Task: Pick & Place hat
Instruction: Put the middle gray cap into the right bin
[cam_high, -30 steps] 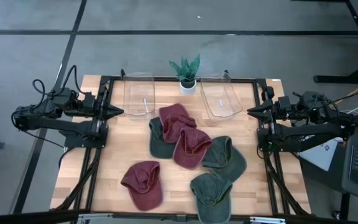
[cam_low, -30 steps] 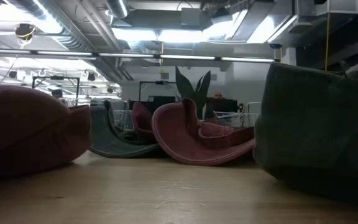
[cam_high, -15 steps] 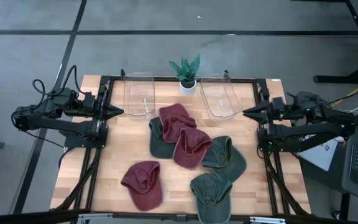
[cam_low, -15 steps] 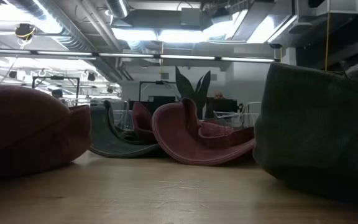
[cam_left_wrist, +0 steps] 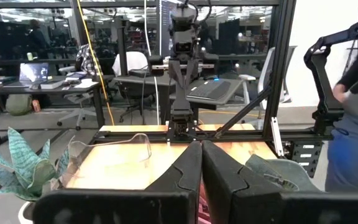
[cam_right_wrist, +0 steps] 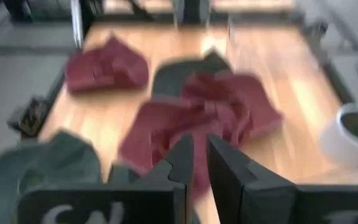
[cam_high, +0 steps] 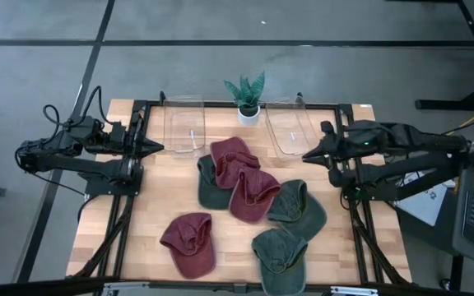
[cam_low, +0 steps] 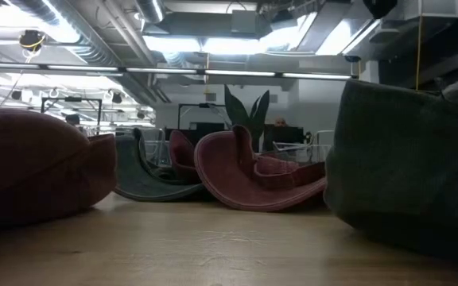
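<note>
The right gripper (cam_high: 307,154) is reaching in over the table with its jaws nearly closed and empty, heading for the overlapping hats (cam_high: 241,181) mid-table; it is still well above the caps, clear of them all. The left gripper (cam_high: 156,148) is waiting shut at the table's left edge.

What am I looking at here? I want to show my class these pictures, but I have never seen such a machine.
Two dark robot arms work at a wooden table. One camera looks down from above, one sits at table height, and one rides on each wrist. On the table lie three dark red fabric caps and three dark green fabric caps, two clear plastic bins and a small potted plant. The left gripper waits shut at the table's side. The right gripper reaches in over the table, holding nothing.
</note>
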Motion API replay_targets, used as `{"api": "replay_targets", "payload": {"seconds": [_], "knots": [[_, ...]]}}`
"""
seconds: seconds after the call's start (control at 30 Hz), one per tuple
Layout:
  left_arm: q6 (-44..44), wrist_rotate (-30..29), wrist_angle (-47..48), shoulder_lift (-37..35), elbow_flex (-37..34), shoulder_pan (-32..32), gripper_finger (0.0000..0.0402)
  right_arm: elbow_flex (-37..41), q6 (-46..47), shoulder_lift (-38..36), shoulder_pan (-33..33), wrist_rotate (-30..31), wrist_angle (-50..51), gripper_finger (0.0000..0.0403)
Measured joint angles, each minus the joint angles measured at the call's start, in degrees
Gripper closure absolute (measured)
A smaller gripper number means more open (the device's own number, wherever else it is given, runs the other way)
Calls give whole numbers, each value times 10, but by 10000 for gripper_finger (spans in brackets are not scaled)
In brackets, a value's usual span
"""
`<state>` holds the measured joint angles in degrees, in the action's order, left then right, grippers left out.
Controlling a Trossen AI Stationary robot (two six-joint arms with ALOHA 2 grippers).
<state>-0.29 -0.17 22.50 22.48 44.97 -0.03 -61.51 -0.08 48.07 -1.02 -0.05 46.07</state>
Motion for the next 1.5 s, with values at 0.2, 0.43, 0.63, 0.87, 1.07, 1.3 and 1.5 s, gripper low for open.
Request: {"api": "replay_targets", "payload": {"seconds": [0.2,0.43,0.63,0.87,1.07,1.3,1.5], "knots": [[0,0,0,0,0,0,391,-53,0,76,0,0,115,357],[0,0,0,0,0,0,389,-72,0,147,-8,0,121,357],[0,0,0,0,0,0,390,-72,-25,206,-38,2,117,357],[0,0,0,0,0,0,391,-72,-27,267,-95,-1,108,357],[0,0,0,0,0,0,393,-72,235,303,-126,-99,105,357],[0,0,0,0,0,0,391,-72,402,339,-147,-121,91,357],[0,0,0,0,0,0,389,-72,473,360,-164,-120,95,357]]}}
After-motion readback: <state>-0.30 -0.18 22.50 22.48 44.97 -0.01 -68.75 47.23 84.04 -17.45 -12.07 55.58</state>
